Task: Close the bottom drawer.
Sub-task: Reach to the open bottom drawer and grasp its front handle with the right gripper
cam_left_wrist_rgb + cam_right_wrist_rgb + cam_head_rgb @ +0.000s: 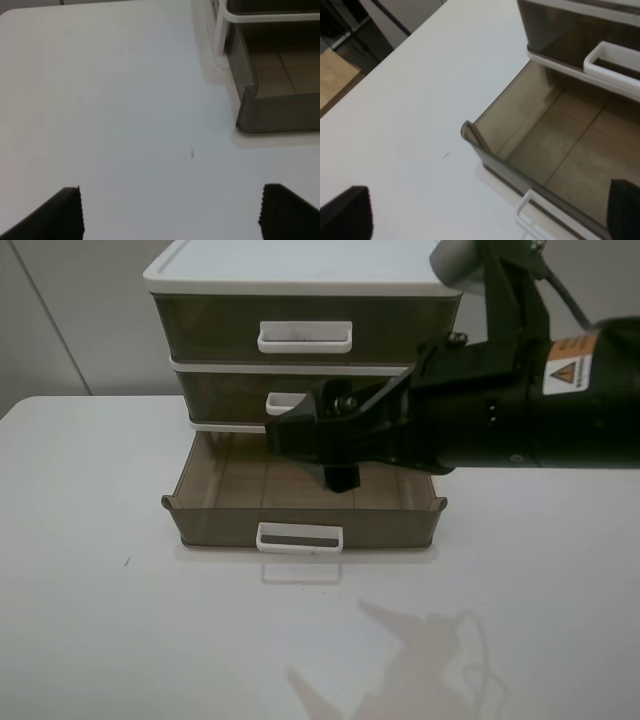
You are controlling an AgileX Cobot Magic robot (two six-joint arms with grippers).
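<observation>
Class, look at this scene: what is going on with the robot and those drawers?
A two-armed robot works at a white-framed drawer unit on a table. The bottom drawer is pulled well out, not yet closed. The right gripper hangs open above the drawer's front edge, touching nothing. The left gripper is open too, over the table near the drawer's front corner. The top drawer and middle drawer are shut.

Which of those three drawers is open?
The bottom drawer, pulled forward with its empty inside showing; the middle drawer and top drawer above sit shut.
</observation>
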